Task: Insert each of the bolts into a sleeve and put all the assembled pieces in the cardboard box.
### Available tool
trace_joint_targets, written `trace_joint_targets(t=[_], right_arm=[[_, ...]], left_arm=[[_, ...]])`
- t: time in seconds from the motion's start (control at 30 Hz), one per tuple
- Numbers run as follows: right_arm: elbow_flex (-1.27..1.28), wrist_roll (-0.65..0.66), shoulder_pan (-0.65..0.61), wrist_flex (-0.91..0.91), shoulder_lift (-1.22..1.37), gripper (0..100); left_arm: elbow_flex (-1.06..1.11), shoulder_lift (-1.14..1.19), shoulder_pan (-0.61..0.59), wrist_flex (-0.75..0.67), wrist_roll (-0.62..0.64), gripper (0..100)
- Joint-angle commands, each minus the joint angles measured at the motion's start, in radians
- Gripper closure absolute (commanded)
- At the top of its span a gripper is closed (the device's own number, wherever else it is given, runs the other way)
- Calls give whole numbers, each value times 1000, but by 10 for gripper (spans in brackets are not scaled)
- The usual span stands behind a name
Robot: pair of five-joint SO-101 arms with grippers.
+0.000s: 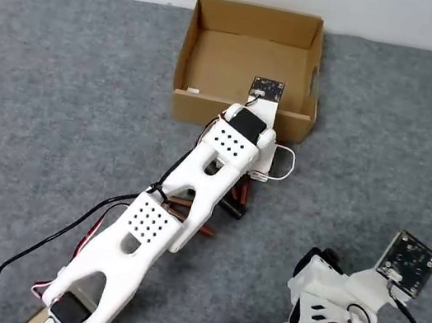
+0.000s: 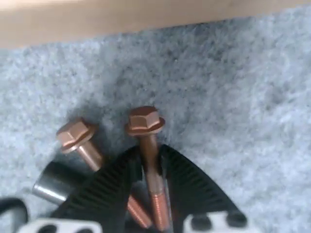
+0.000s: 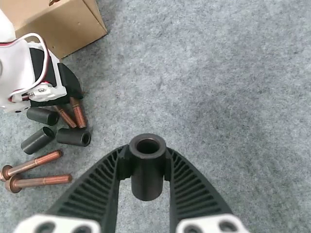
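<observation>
My left gripper [image 2: 149, 156] is slightly open around the shaft of a copper bolt [image 2: 145, 121], just above the grey carpet in front of the cardboard box [image 1: 240, 117]. A second bolt [image 2: 76, 135] and a black sleeve [image 2: 54, 182] lie right beside it. My right gripper [image 3: 147, 158] is shut on a black sleeve [image 3: 147, 182], held with its open bore facing the camera, over bare carpet to the right of the pile. From there I see the left gripper [image 3: 65, 82] with two bolt shafts under it, three loose sleeves [image 3: 73, 137] and two more bolts [image 3: 32, 163].
The box [image 3: 53, 19] is open-topped, and its front wall [image 2: 146, 17] stands close behind the left gripper. The left arm [image 1: 164, 219] stretches diagonally over the parts pile. The right arm [image 1: 339, 317] is at the near right, with open carpet around it.
</observation>
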Motion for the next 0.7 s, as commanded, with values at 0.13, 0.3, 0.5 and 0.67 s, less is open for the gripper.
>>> trace_joint_targets(t=[0.13,0.3,0.5,0.67], right_arm=[[-3,9,4,-21,-2,991],[-3,9,2,-21,-2,991],[-3,9,2,-21,-2,991],[-3,9,2,-21,-2,991]], left_arm=[[7,3,-21,48,68,706],[31,5,-28,48,75,823],[28,5,-31,32,74,991],[25,-6,-28,34,74,994]])
